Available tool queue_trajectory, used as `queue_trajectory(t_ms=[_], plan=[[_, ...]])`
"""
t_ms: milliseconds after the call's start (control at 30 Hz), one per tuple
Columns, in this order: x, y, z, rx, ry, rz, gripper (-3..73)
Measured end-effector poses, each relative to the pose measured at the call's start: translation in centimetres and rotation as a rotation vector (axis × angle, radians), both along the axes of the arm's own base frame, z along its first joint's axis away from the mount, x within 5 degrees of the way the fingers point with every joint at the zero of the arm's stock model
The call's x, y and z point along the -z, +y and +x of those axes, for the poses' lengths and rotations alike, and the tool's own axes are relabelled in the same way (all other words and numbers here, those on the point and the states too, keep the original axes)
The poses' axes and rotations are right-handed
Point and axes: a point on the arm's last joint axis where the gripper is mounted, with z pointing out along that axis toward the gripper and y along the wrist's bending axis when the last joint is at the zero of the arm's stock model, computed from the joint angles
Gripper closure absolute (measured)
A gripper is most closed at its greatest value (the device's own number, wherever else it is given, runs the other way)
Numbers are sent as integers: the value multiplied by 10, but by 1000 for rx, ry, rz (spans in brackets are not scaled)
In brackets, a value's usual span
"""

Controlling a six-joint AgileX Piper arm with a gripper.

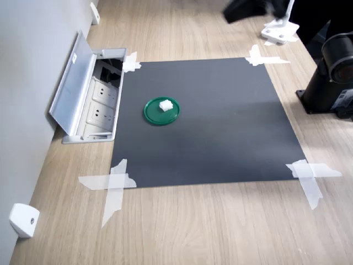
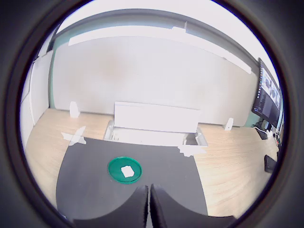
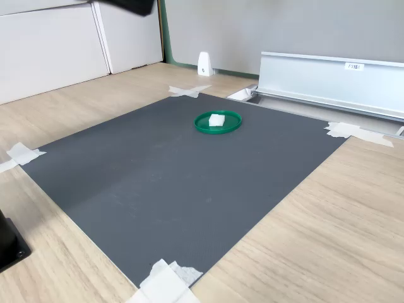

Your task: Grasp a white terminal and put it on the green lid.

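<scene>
Wrist view first: the two dark fingers of the arm's gripper (image 2: 148, 209) sit pressed together with only a hairline seam between them, closed on nothing, raised well above the mat. Ahead of them lies the flat round dark-green plastic lid (image 2: 125, 170) with its slightly raised rim, and the tiny white blocky plastic terminal (image 2: 126, 170) rests on top of it, close to the middle. In the first exterior view the green lid (image 1: 162, 111) lies on the dark grey square mat (image 1: 220, 132), out toward the ten o'clock part of the mat and well apart from every edge, and the white terminal (image 1: 166, 105) sits on the disc a little toward one o'clock from its centre, inside the rim. The second exterior view shows the same pair from a lower angle: the lid (image 3: 218, 122) on the far half of the mat, the terminal (image 3: 216, 120) lying on it. Strips of white tape (image 1: 113, 185) hold the mat's corners to the pale wood-grain tabletop (image 1: 193, 232). At nine o'clock from the mat in the first exterior view a grey metal socket box (image 1: 91, 99) stands with its flap open. A blurred dark shape (image 1: 248, 8) at one o'clock in that view is probably part of the arm, though it is too smeared to be sure. A small white wedge-shaped block (image 1: 23, 220) sits at seven o'clock near the wall.
</scene>
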Motion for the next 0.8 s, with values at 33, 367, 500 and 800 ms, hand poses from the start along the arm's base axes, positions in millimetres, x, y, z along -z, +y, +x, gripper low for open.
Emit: queue_trajectory(t_ms=[33, 367, 500, 800], plan=[[8, 2, -9, 4, -32, 0, 700], [60, 9, -45, 27, -186, 56, 700], [65, 8, -44, 38, -186, 89, 700], [63, 8, -43, 45, -220, 89, 701]])
